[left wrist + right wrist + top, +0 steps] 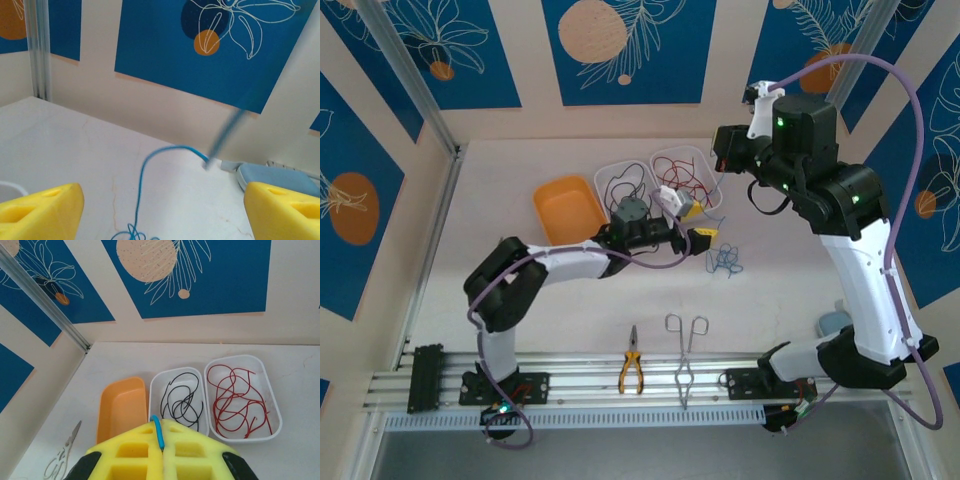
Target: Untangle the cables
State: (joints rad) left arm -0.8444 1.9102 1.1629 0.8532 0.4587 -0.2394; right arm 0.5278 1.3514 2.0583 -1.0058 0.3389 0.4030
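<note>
A pale, faintly veined worktop (510, 170) is sitting inside a booth of cream walls (528, 50) carrying blue panels with orange discs and white leaf outlines; an aluminium post (413, 85) is running up the far-left corner; a slotted rail (580, 385) is lining the near edge, with pliers (631, 372) and tongs (686, 355) lying across it. Mid-worktop, an orange tray (120, 405) is lying beside two clear tubs; the left tub (176, 371) is holding the black cable (180, 402); the right tub (235, 357) is holding the red cable (235, 400). The blue cable (725, 262) is lying in a curly heap on bare worktop near the tubs, one strand rising; the right end effector (159, 427), raised above the tubs, is clenching that strand between its yellow fingers; the left end effector (162, 192) is hovering low by the heap, released, its fingers spread either side of the strand.
</note>
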